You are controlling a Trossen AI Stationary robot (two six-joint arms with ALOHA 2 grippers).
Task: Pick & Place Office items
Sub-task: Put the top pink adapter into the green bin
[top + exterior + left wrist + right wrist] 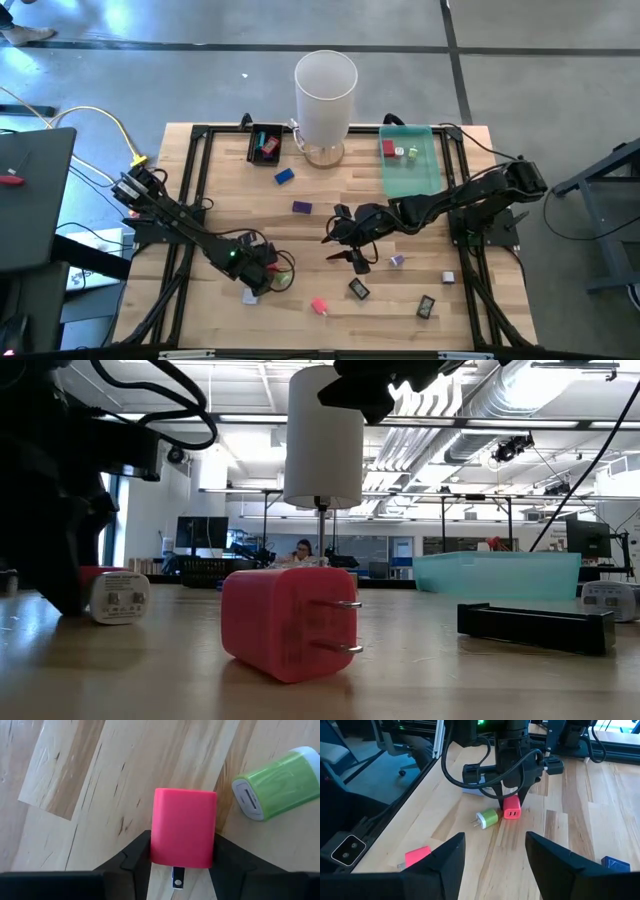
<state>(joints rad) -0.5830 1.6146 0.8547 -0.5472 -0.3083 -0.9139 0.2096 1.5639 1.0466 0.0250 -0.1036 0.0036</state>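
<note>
left pincer (182, 870) clamping red charger (183, 827), right pincer (495, 855) open

On your wooden table (320, 225), a tall white cylinder (325, 90) stands at twelve o'clock, near the far edge. Just beside it, toward one o'clock, lies the translucent green tray (425, 175); toward eleven o'clock sits the small black tray (254, 146). A black metal frame (195, 160) borders the tabletop. Off the table at about ten o'clock, yellow and white cables (95, 120) trail across the grey floor (150, 60). At table height you see a person (302, 548) seated far back in the room.
</note>
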